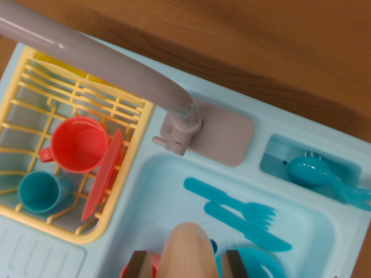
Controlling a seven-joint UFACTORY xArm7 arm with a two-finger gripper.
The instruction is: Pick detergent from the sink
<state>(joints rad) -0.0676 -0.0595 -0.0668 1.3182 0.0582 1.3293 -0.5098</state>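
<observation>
A wooden table fills the top and right of the wrist view, and a pale blue toy sink unit lies on it at a slant.

At the wrist view's left, a yellow dish rack sits in the unit's left compartment. It holds a red cup with its mouth toward the camera, a teal cup just below it, and a red plate standing on edge in the rack's slots, beside the red cup. A grey faucet runs from the upper left corner across the rack to its base behind the basin.

The basin takes up the middle and right. In it lie a teal fork and a teal knife, side by side and roughly parallel. A teal dish shows at the bottom edge. To the right, a small recessed tray holds a teal spoon.

At the bottom centre, the pincer points down into the basin. Its two dark fingers stand on either side of a beige rounded detergent bottle, closed narrow against its sides so that it grips the bottle. The bottle is over the basin's near edge; something red shows beside the left finger, too cropped to identify.
</observation>
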